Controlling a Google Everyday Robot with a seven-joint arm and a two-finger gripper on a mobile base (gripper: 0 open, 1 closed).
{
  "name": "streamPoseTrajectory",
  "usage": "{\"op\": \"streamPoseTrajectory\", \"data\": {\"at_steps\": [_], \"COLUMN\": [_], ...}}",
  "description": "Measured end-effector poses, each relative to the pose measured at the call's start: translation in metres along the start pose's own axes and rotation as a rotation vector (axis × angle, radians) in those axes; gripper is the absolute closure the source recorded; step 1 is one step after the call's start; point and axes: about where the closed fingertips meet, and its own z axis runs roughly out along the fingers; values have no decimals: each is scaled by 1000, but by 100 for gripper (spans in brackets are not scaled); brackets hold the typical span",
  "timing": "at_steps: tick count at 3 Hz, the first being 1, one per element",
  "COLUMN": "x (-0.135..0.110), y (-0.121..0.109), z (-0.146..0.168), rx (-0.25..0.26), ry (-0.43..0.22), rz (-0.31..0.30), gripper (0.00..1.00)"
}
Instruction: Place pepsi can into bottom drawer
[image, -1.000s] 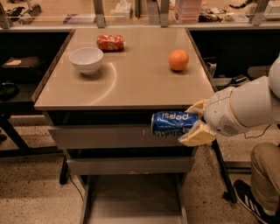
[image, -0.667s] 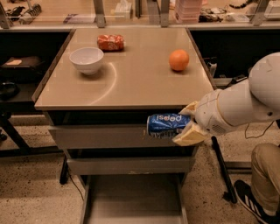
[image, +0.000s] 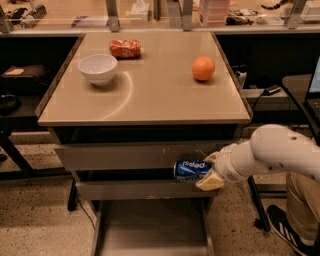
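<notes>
Over open bottom drawer (image: 150, 227), just before upper drawers (image: 135, 158) | clamping can (image: 191, 169) by one end in gripper (image: 210, 172) | holding it sideways, probably for laying flat on drawer floor | moving down, lowering not yet done.

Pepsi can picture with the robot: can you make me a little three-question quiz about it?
1. True or false: the gripper, in front of the drawers at the right, is shut on the pepsi can.
2. Which thing on the table is nearest its right edge? A) bowl B) orange C) snack bag
3. Fill in: the bottom drawer, lower than the can, is ____ (open or shut).

Key: 1 true; 2 B; 3 open.
</notes>
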Motion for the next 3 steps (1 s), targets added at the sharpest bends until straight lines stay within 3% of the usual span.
{"op": "streamPoseTrajectory", "data": {"at_steps": [2, 3], "x": [63, 67], "y": [-1, 7], "z": [91, 101], "rx": [58, 46], "ry": [6, 9], "rz": [56, 64], "gripper": [100, 100]}}
